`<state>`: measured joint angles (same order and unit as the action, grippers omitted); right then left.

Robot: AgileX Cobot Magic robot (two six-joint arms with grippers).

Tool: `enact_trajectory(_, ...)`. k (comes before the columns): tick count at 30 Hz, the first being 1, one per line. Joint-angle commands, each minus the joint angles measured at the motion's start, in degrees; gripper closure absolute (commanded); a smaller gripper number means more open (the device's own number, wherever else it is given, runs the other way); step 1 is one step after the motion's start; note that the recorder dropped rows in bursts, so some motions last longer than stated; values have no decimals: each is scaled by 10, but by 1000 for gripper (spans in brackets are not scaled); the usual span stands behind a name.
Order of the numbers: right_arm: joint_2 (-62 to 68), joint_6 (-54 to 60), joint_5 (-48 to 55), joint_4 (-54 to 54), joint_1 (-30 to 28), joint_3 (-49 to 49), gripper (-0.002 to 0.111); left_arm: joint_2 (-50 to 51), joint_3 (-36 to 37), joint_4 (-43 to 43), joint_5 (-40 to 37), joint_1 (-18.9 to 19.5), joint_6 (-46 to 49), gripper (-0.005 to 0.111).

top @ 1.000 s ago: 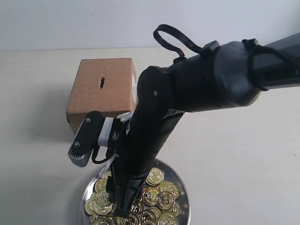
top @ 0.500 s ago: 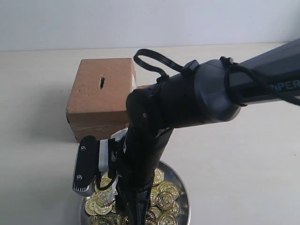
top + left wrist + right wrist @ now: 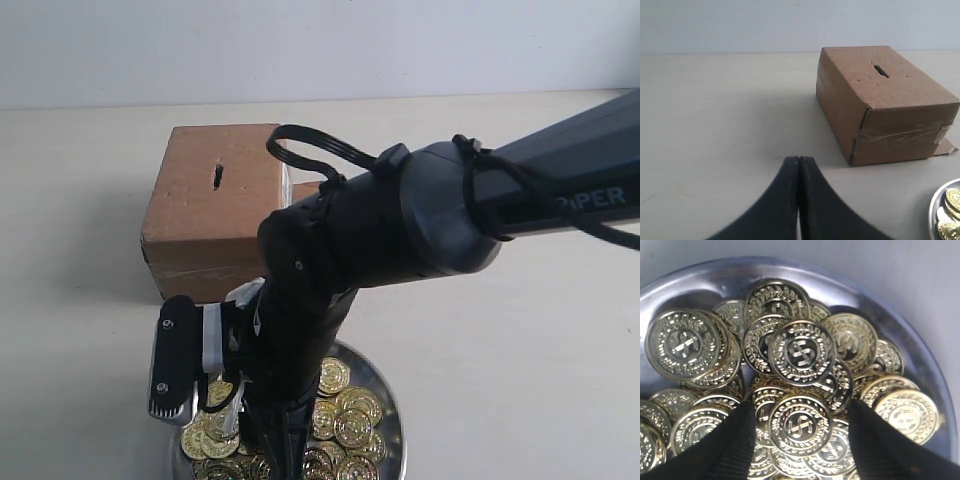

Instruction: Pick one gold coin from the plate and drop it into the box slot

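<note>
The silver plate [image 3: 393, 402] sits at the near edge, heaped with gold coins [image 3: 352, 425]. My right gripper [image 3: 285, 462] reaches down into it, its tips hidden by the arm. In the right wrist view this gripper [image 3: 801, 412] is open, and its black fingers [image 3: 737, 440] straddle one gold coin [image 3: 800, 426] lying flat on the pile, inside the plate [image 3: 700, 282]. Behind the plate stands the cardboard box [image 3: 212, 220] with its dark slot [image 3: 218, 176] on top. My left gripper [image 3: 799, 161] is shut and empty, well above the table, short of the box [image 3: 890, 112] and slot [image 3: 881, 71].
A loose flap [image 3: 946, 148] juts from the box's bottom corner near the plate's rim [image 3: 932, 212]. The right arm's bulky black wrist and cable loop [image 3: 312, 150] hang over the box's near right corner. A pale wall closes the back of the beige table.
My right arm has dropped lower over the plate, bringing the open gripper down into the coins. The box and plate have stayed put.
</note>
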<state>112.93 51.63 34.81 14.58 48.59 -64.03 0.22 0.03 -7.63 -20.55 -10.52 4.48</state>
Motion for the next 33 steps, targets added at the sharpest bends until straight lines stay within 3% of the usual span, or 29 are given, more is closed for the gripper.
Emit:
enact_trajectory(1,-1,-33,8,-41,1,-4,56,-2,0,-1,3,-3,-2,107)
enact_trajectory(33,19,-43,5,-13,1,-4,57,-2,0,-1,3,-3,-2,107)
